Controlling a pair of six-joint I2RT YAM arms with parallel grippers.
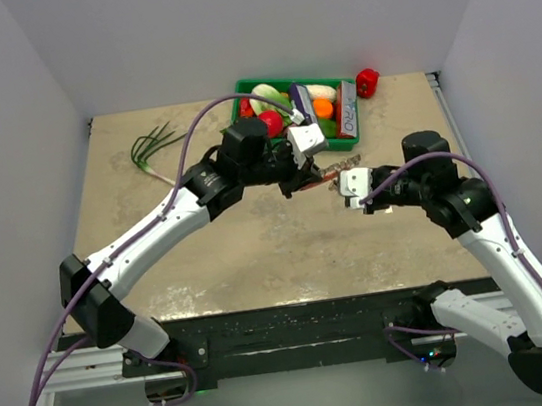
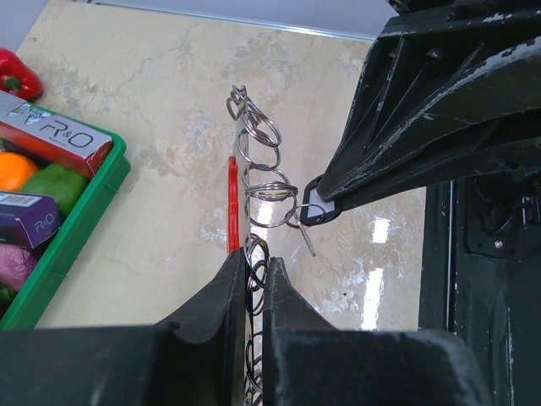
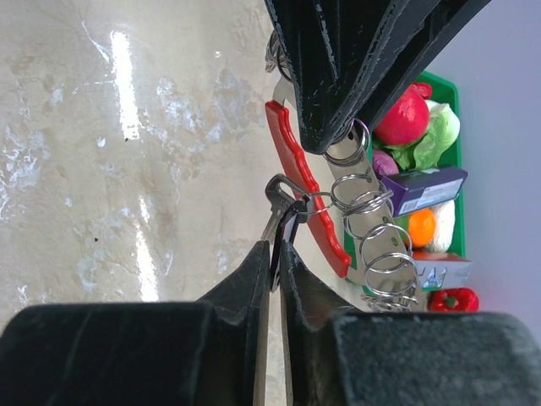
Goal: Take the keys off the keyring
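The black-headed key (image 3: 283,222) is pinched between the nearly closed fingers of the right hand (image 3: 275,254). It hangs on the keyring (image 2: 264,173), a string of silvery loops beside a red tag (image 2: 233,207), and the left hand (image 2: 254,272) is clamped tight on that string. Seen from above, the bunch sits over the table (image 1: 257,245), with the left hand at 9 o'clock, the right hand at 3 o'clock and a green basket (image 2: 84,211) at 12 o'clock.

You're looking at a robotics lab cell: plain white walls (image 1: 255,13) box in a marbled table (image 1: 258,255), a metal frame (image 1: 300,338) edges it, and a green bin (image 1: 279,81) holds toy food.
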